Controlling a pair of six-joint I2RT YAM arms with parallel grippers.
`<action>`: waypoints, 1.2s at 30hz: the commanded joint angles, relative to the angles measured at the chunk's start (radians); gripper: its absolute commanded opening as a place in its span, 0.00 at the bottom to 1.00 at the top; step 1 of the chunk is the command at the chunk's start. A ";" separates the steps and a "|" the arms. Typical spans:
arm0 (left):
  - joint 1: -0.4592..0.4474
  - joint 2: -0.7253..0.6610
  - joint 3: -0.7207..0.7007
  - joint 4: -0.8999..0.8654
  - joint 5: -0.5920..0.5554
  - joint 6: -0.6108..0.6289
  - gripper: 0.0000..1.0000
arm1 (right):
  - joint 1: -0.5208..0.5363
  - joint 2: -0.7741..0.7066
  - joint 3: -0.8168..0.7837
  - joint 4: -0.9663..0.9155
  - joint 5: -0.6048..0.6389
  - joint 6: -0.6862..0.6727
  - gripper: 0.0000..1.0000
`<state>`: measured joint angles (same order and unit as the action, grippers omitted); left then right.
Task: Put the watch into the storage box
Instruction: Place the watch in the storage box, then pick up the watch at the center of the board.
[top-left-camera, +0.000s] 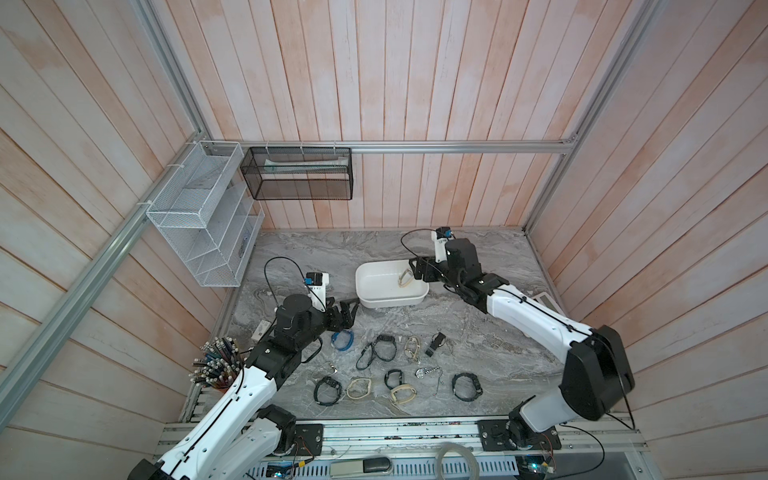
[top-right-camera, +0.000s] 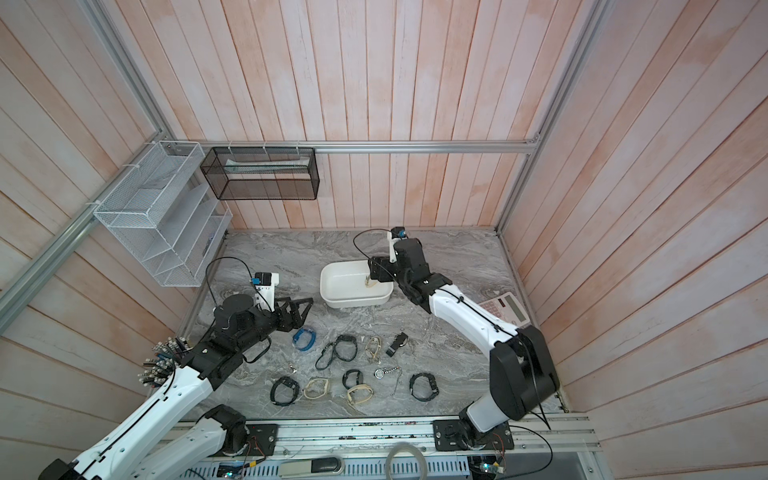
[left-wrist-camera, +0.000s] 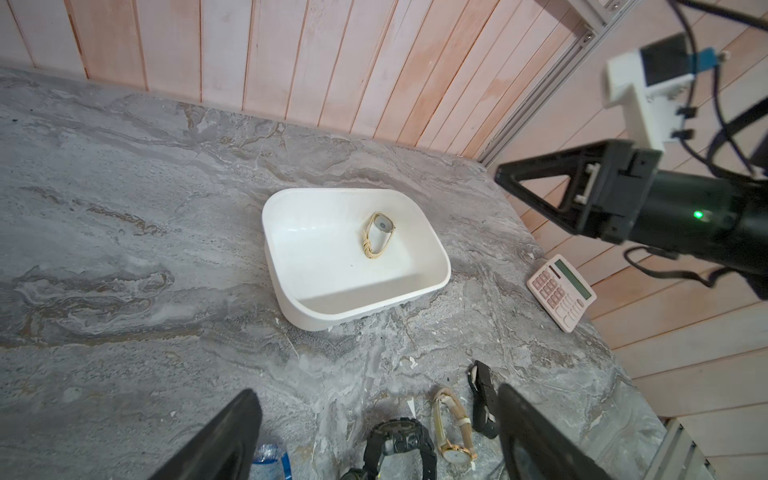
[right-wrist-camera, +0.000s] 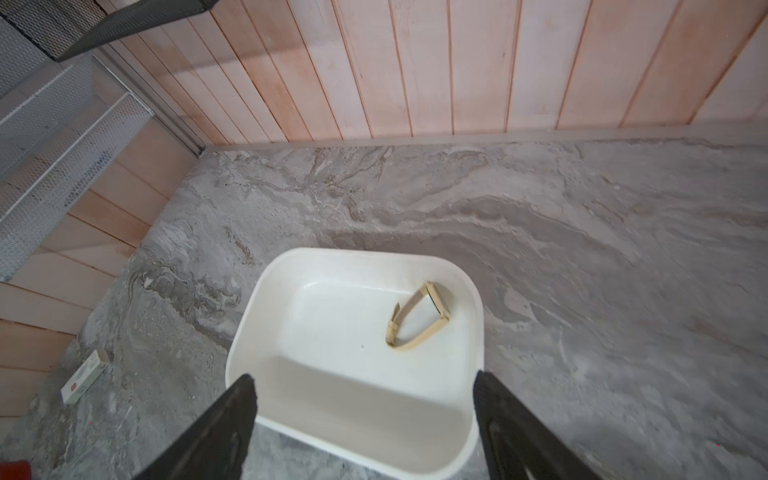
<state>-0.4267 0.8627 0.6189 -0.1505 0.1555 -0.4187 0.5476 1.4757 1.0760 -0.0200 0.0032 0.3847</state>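
Jaws both apart, empty; right pair above storage box (right-wrist-camera: 374, 254) rim, watch (right-wrist-camera: 438, 305) lying inside.

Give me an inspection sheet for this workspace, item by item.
Surface: grey marbled tabletop, with small white flecks near the box.
Job's things: white plastic storage box holds one beige-strap watch. Other watches lie loose nearer the robot, such as a flat black watch and a blue-banded watch.
Clutter: pink calculator by the right arm; small white carton and bundle of pens by the left arm.
End effectors: left end effector open, empty, near the box. Right end effector open, empty, over the box's end.
Cables: a black cable loop at each wrist; nothing seen snagged.
Surroundings: white wire-mesh rack and black mesh basket hang on the aluminium rail; pink plank walls.
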 joint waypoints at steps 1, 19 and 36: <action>-0.004 0.010 -0.012 -0.070 -0.033 -0.028 0.83 | -0.018 -0.087 -0.114 0.069 0.045 0.046 0.85; 0.000 0.052 -0.131 -0.172 -0.096 -0.184 0.53 | -0.026 -0.152 -0.182 0.113 0.040 0.036 0.87; 0.030 0.193 -0.181 -0.129 -0.094 -0.216 0.38 | -0.027 -0.184 -0.216 0.110 0.067 0.036 0.87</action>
<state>-0.4061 1.0500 0.4561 -0.2962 0.0704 -0.6228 0.5247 1.3155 0.8707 0.0795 0.0544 0.4187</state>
